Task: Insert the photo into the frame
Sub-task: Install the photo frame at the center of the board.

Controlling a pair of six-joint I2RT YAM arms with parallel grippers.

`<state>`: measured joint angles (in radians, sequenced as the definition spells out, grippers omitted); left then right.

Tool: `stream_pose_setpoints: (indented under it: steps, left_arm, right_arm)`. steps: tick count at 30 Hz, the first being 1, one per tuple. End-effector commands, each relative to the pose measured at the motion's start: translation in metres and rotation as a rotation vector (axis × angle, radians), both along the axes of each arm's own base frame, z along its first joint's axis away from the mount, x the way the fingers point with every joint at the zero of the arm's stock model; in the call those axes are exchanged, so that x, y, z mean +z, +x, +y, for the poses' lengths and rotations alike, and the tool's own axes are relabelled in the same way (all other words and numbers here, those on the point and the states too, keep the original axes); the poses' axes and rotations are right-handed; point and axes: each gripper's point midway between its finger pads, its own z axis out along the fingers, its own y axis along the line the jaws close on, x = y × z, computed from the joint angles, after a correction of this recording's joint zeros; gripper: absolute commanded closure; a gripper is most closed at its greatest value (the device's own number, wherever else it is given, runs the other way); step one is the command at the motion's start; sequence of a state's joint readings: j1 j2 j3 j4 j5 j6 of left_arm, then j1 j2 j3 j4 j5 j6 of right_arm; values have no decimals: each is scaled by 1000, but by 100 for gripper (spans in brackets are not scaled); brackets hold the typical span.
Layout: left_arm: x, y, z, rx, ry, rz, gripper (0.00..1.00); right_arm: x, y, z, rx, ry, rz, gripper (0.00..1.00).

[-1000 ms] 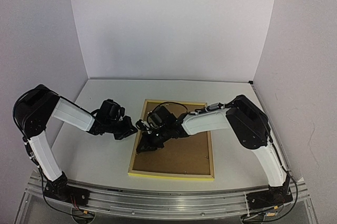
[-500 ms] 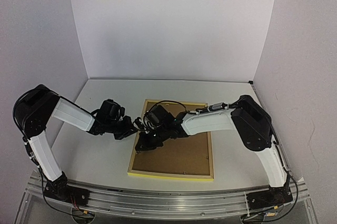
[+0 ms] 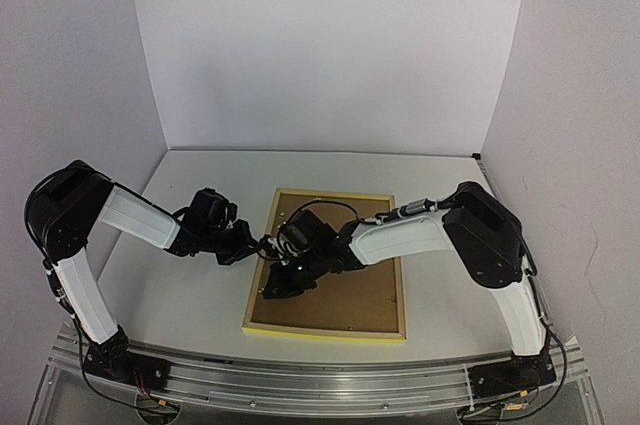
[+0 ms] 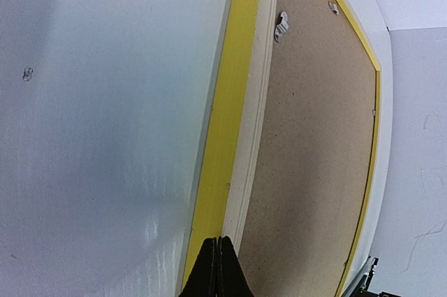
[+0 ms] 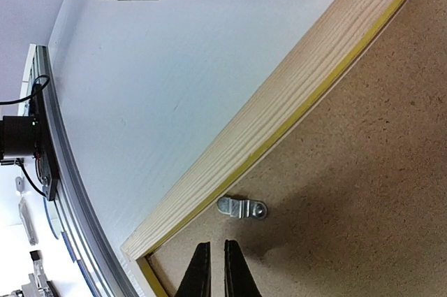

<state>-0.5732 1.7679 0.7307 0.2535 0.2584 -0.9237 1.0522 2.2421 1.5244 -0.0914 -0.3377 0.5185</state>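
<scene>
The frame (image 3: 325, 333) lies face down on the table, its thin yellow edges around a brown backing board (image 3: 350, 285). The photo is hidden. My left gripper (image 3: 262, 242) is shut and empty, its tips (image 4: 217, 241) resting at the frame's left yellow edge (image 4: 227, 122). My right gripper (image 3: 270, 290) hovers over the board near the frame's near left corner. Its jaws (image 5: 214, 244) are all but shut, with only a narrow slit and nothing between them. They point at a small metal turn clip (image 5: 242, 207) beside the wooden rim (image 5: 279, 122).
Two more metal clips (image 4: 281, 26) sit along the board's edge in the left wrist view. White walls close in the table at the back and sides. A metal rail (image 3: 300, 385) runs along the near edge, carrying both arm bases.
My right gripper has slid along the frame's left side toward the near left corner. The left arm and the frame have stayed where they were.
</scene>
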Motion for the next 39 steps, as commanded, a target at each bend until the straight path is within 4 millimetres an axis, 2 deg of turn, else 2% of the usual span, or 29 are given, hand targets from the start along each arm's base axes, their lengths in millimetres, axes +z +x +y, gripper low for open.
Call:
stream_pose_setpoints:
  steps: [1, 10, 17, 19, 22, 24, 25, 27, 28, 30, 32, 34, 37, 39]
  left_arm:
    - [-71, -65, 37, -8, 195, 291, 100]
    - [-72, -67, 37, -8, 198, 296, 100]
    - [-73, -67, 38, -7, 199, 298, 100]
    - [-73, -67, 38, -5, 201, 298, 100]
    - [-73, -66, 39, -1, 202, 296, 100]
    - [-72, -65, 38, 2, 203, 295, 100]
    - [-72, -65, 38, 3, 202, 295, 100]
    - [-72, -64, 38, 5, 201, 294, 100]
    - [-72, -64, 38, 7, 202, 292, 100]
    - [-71, -62, 38, 8, 204, 288, 100]
    - [-70, -61, 38, 8, 205, 284, 100]
    - [-69, -60, 37, 8, 203, 281, 100]
    - [-68, -59, 36, 4, 202, 280, 100]
    - [-67, -58, 35, 2, 198, 275, 100]
  right_arm:
    - [-9, 6, 14, -7, 6, -8, 94]
    - [-30, 21, 7, -91, -59, -41, 96]
    - [-24, 14, 12, -47, -29, -19, 96]
    - [-7, 9, 14, -27, 2, -15, 96]
    - [39, 6, 12, -17, 70, -41, 93]
    - [71, 5, 6, -28, 108, -72, 85]
    - [85, 6, 0, -46, 119, -94, 77]
    - [106, 6, -16, -77, 121, -138, 54]
    - [113, 7, -27, -96, 108, -160, 47]
    - [114, 11, -54, -170, 42, -192, 34]
    - [118, 17, -88, -269, -21, -212, 27]
    - [111, 27, -128, -405, -116, -226, 21]
    - [93, 37, -197, -596, -251, -207, 21]
    - [89, 40, -229, -685, -258, -169, 22]
